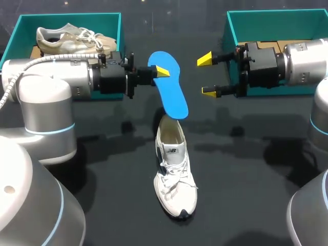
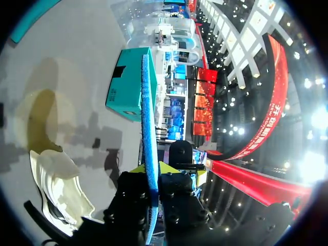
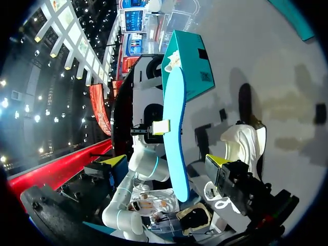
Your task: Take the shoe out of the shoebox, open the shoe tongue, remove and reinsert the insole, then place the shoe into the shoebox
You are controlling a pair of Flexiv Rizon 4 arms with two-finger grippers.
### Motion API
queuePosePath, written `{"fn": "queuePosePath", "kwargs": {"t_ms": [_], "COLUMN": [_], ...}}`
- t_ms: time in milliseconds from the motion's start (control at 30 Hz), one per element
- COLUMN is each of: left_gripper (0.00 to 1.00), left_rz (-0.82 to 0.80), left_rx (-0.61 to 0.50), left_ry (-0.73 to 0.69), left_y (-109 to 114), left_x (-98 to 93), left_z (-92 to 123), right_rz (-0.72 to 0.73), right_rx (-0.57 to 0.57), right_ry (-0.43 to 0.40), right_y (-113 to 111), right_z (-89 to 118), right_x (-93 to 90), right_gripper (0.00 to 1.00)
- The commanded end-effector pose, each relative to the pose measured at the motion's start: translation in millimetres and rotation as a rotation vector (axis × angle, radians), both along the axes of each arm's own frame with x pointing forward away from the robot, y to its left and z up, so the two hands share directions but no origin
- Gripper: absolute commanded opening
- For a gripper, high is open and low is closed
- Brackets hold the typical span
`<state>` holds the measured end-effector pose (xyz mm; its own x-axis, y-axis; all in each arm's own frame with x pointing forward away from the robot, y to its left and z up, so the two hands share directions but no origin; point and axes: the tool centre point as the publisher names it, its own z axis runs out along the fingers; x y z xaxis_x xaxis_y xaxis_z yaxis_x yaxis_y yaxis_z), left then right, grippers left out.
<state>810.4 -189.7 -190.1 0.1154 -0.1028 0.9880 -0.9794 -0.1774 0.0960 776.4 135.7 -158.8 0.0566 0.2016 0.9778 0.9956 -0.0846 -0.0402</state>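
Fingers of the left gripper are clamped on the blue insole near one end, and its other end hangs over the heel opening of the white shoe standing on the dark counter. The right gripper waits beside the insole, fingers apart and holding nothing. A beige shoe lies in the left shoebox.

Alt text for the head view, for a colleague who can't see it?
The left gripper holds a blue insole by one end, its other end over the opening of a white sneaker on the black table. The right gripper is open beside the insole. A teal shoebox at far left holds a beige sneaker.
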Motion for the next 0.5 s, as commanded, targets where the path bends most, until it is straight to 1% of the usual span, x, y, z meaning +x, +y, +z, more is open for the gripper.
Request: {"fn": "queuePosePath", "kwargs": {"t_ms": [33, 333, 367, 400, 467, 500], "left_gripper": [0.00, 0.00, 0.00, 0.00, 0.00, 0.00], "left_rz": [0.000, 0.000, 0.014, 0.025, 0.013, 0.006], "left_rx": [0.001, 0.001, 0.017, 0.026, 0.021, 0.045], "left_ry": [0.000, 0.000, -0.133, -0.222, -0.304, -0.374], "left_y": [-1, -1, -1, 1, 5, 6], "left_x": [0.5, 0.5, 1.9, 1.1, 2.5, 3.8], "left_z": [0, 0, 5, 10, 17, 19], "right_rz": [0.012, 0.012, 0.012, 0.012, 0.012, 0.012], "right_rx": [-0.003, -0.003, -0.003, -0.003, -0.003, -0.003], "right_ry": [-0.025, -0.025, -0.025, -0.025, -0.025, -0.025], "right_y": [2, 2, 2, 2, 2, 2], "right_z": [0, 0, 0, 0, 0, 0], "right_x": [4.3, 4.3, 4.3, 4.3, 4.3, 4.3], "right_gripper": [1.00, 1.00, 1.00, 1.00, 1.00, 1.00]}}
